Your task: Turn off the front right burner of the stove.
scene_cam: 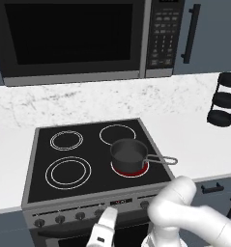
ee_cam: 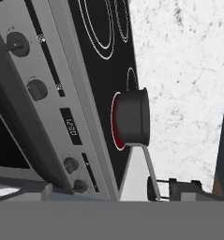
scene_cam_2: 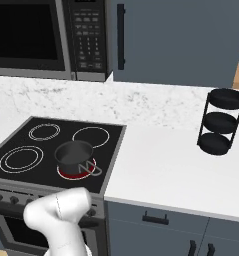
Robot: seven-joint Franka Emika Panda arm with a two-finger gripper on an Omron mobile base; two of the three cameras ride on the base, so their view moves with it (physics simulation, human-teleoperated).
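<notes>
The stove [scene_cam: 95, 154] [scene_cam_2: 66, 131] [ee_cam: 99, 79] has a black glass top and a grey front panel with a row of dark knobs [scene_cam: 80, 215]. Its front right burner [scene_cam: 136, 171] [scene_cam_2: 65, 174] [ee_cam: 114, 123] glows red beneath a dark pot [scene_cam: 128, 153] [scene_cam_2: 74, 153] [ee_cam: 132, 117] whose long handle points right. My gripper [scene_cam: 106, 223] hangs low in front of the panel, near its middle, open and holding nothing. In the hand view, rolled sideways, two knobs [ee_cam: 70, 164] sit close by below the small display [ee_cam: 71, 127].
A black microwave [scene_cam: 73, 38] [scene_cam_2: 26, 35] hangs above the stove. A black three-tier rack [scene_cam: 224, 99] [scene_cam_2: 220, 122] stands on the white counter [scene_cam: 194, 140] [scene_cam_2: 166, 170] to the right. Grey cabinet drawers with dark handles [scene_cam_2: 155, 218] run below the counter.
</notes>
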